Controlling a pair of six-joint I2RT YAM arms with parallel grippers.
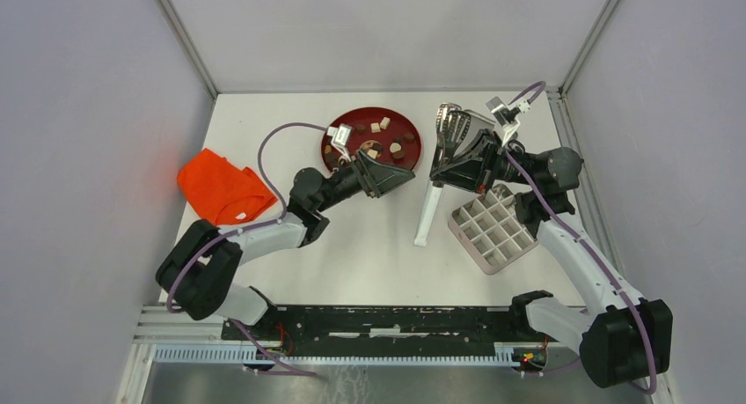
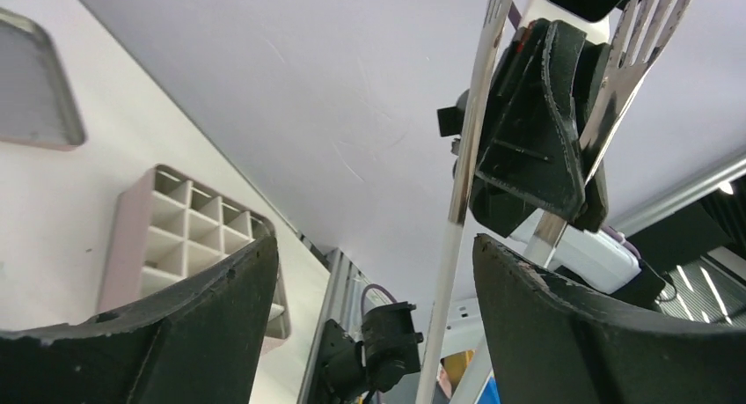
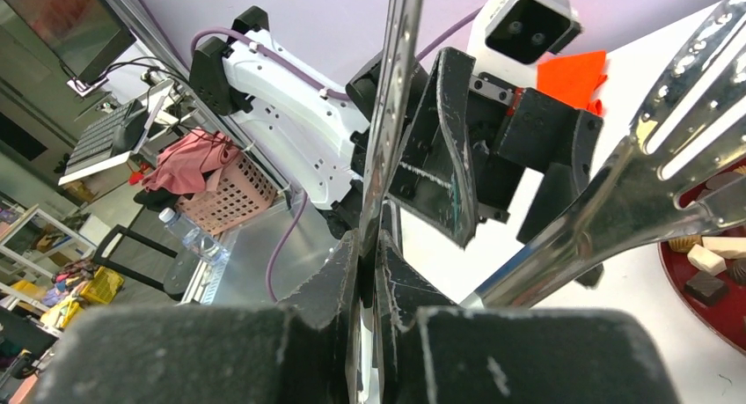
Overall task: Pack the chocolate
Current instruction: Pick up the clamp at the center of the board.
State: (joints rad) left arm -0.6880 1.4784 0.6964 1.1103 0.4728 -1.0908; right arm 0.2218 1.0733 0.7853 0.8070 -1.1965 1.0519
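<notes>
The top camera looks down over the whole table; both wrist cameras, tilted upward, closely share the tongs.

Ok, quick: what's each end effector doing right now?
Left end effector: open.
Right end effector: closed on the tongs.

Wide-spread left gripper, metal tongs beyond it in the right gripper, white grid tray off to one side.
</notes>
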